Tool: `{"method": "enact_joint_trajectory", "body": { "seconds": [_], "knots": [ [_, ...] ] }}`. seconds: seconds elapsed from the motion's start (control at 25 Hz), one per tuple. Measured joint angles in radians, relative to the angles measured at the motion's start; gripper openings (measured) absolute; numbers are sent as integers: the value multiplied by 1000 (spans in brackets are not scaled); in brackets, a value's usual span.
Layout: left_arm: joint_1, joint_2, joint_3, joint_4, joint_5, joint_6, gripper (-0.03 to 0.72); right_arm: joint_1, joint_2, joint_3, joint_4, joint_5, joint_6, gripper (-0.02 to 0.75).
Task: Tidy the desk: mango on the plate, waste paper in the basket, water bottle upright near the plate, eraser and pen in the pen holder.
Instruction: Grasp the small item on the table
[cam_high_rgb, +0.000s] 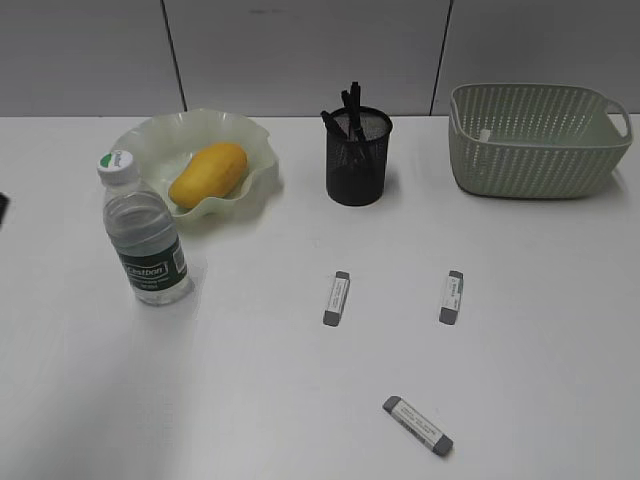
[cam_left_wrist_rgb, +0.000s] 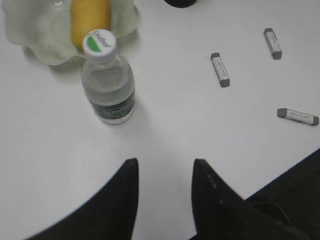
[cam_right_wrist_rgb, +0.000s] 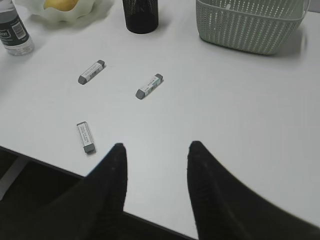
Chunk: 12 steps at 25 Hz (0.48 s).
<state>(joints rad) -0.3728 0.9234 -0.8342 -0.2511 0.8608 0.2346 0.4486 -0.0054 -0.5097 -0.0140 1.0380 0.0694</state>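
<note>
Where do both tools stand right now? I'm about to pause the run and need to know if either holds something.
Left tool: open, holding nothing, above bare desk.
Right tool: open, holding nothing, above the desk edge.

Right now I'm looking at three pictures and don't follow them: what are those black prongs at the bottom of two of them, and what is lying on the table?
This is a robot with two arms, and each arm ends in a pincer. One picture looks at the desk from the front; only a dark bit of an arm shows at its left edge. The other two come from cameras on the wrists, so the black prongs are the left pincer and the right pincer. Both are open and hold nothing.

On the desk: a mango lying in a wavy green plate, a water bottle standing upright beside the plate, a black mesh pen holder with pens in it, a pale green basket, and three grey erasers lying loose.
</note>
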Motion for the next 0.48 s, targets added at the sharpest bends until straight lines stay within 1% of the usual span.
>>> {"method": "enact_joint_trajectory", "body": {
  "seconds": [0.08,0.2,0.32,0.4,0.48],
  "knots": [
    [-89,101,-22,7,-50,-20,268,0,-1,0,1,1,0,330],
    [-242,284,-59,18,-191,-98,268,0,-1,0,1,1,0,330],
    [-395,489,-154,71,-281,-201,268,0,-1,0,1,1,0,330],
    [-456,635,-254,149,-286,-325,274,0,-1,0,1,1,0,330],
    [-480,765,-344,223,-275,-428,312,0,-1,0,1,1,0,330]
  ]
}}
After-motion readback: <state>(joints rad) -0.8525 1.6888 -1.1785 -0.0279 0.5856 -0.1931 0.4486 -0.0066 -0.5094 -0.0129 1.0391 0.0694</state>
